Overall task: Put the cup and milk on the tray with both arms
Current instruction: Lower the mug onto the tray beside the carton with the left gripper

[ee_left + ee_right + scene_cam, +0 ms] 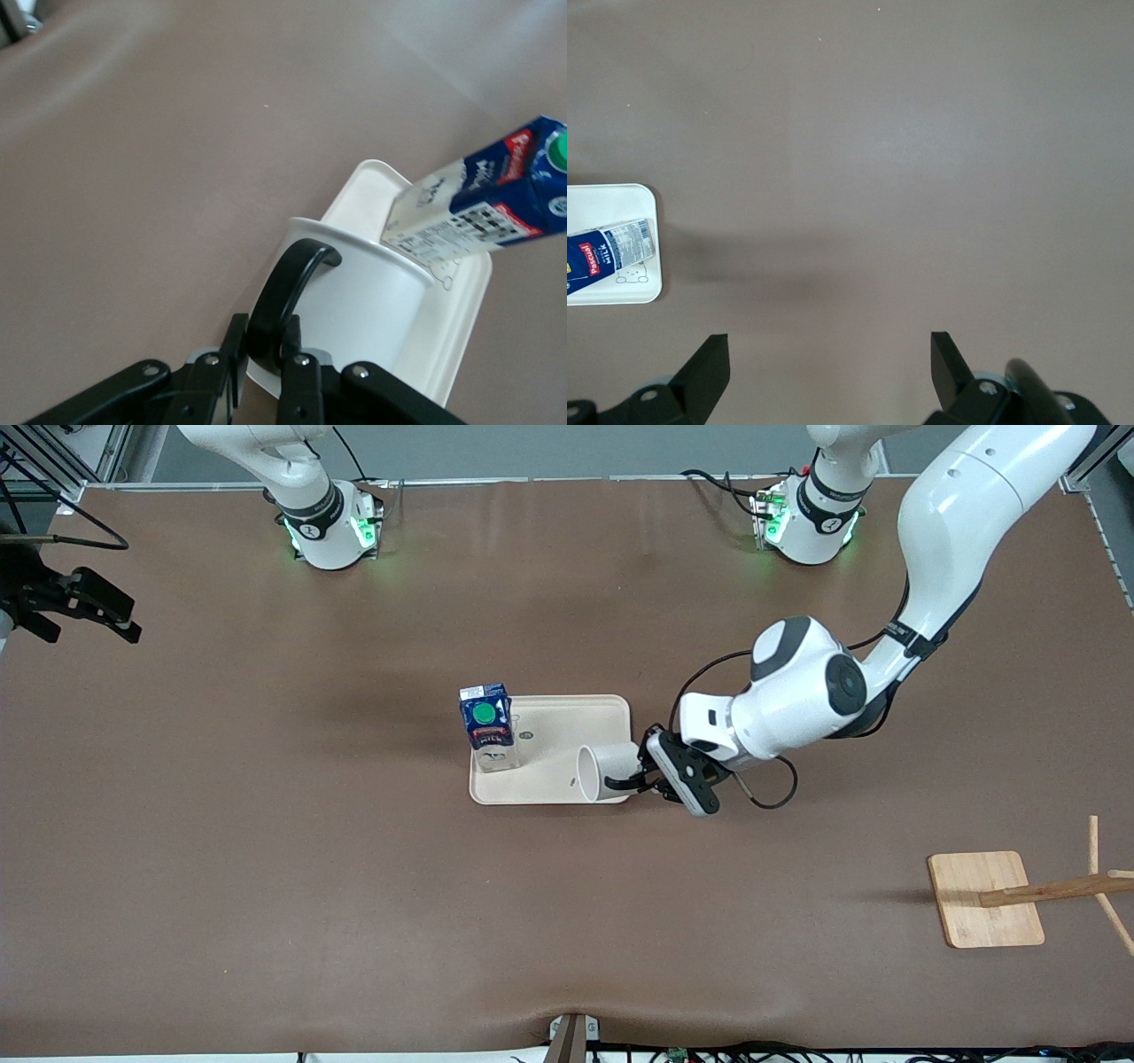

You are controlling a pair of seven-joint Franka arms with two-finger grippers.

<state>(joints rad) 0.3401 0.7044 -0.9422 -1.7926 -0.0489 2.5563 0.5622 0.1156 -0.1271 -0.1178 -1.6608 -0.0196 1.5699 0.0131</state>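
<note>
The cream tray (567, 717) lies mid-table. The blue milk (486, 722) carton stands on its end toward the right arm. The white cup (609, 769) is tilted, mouth toward the milk, over the tray's corner toward the left arm; I cannot tell whether it touches the tray. My left gripper (645, 781) is shut on the cup's black handle (285, 288). The left wrist view shows the cup (363, 301), the milk (483, 205), the tray (461, 332) and the left gripper (270, 354). My right gripper (124, 622) waits open over bare table at the right arm's end; its wrist view shows the right gripper (830, 354), tray (611, 199) and milk (607, 252).
A small wooden board (985, 899) with sticks (1063, 887) stands toward the left arm's end, nearer the front camera than the tray. Brown tabletop surrounds the tray on all sides.
</note>
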